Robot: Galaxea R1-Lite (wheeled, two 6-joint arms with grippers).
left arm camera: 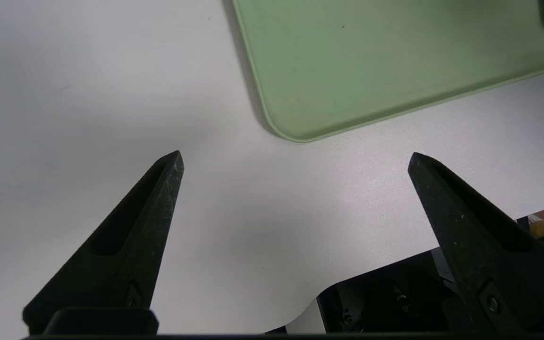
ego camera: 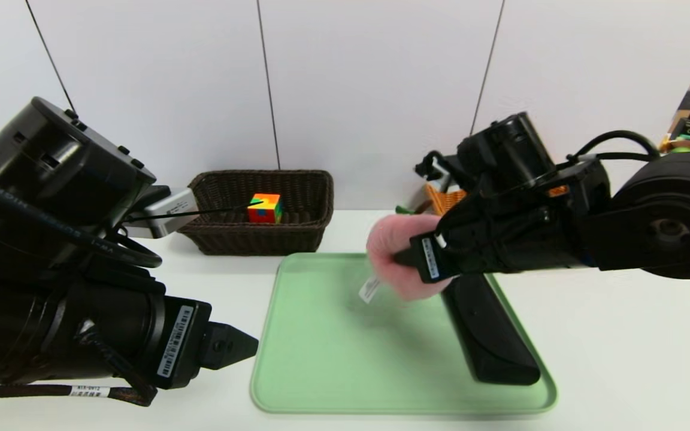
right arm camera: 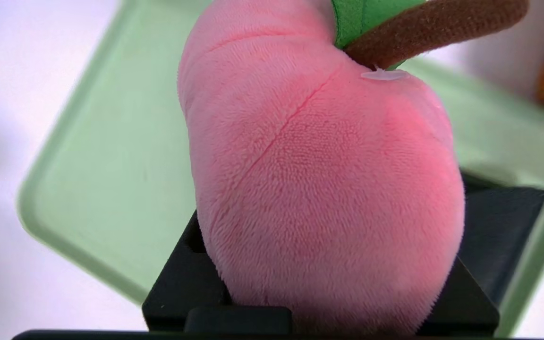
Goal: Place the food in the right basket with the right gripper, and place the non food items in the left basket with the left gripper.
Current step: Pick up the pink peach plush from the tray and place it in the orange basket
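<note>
The right pincer (ego camera: 402,258) is clamped on a pink plush peach (ego camera: 394,254), holding it in the air above the far right part of the green tray (ego camera: 321,383). From the right wrist view the peach (right arm camera: 319,189) fills the space between the dark fingers, with its brown stem (right arm camera: 432,26) and a green leaf (right arm camera: 354,16) at the end away from the wrist. A small white tag (ego camera: 369,289) hangs from the peach over the tray; its print is too small to read. A white barcode sticker (ego camera: 430,258) sits on the right pincer's body, also unreadable.

A long black case (ego camera: 489,335) lies on the tray along its right edge, under the held peach.

The dark wicker basket (ego camera: 261,239) stands on the white surface (ego camera: 620,359) just beyond the tray's far left corner, with a coloured puzzle cube (ego camera: 265,208) inside it. An orange basket (ego camera: 444,197) shows only partly behind the right arm, beyond the tray's far right corner.

The left pincer (left arm camera: 295,160) hovers above the surface just off the tray's near left corner (left arm camera: 295,134), its fingers spread wide apart and holding nothing. A barcode label (ego camera: 174,341) on it cannot be read.
</note>
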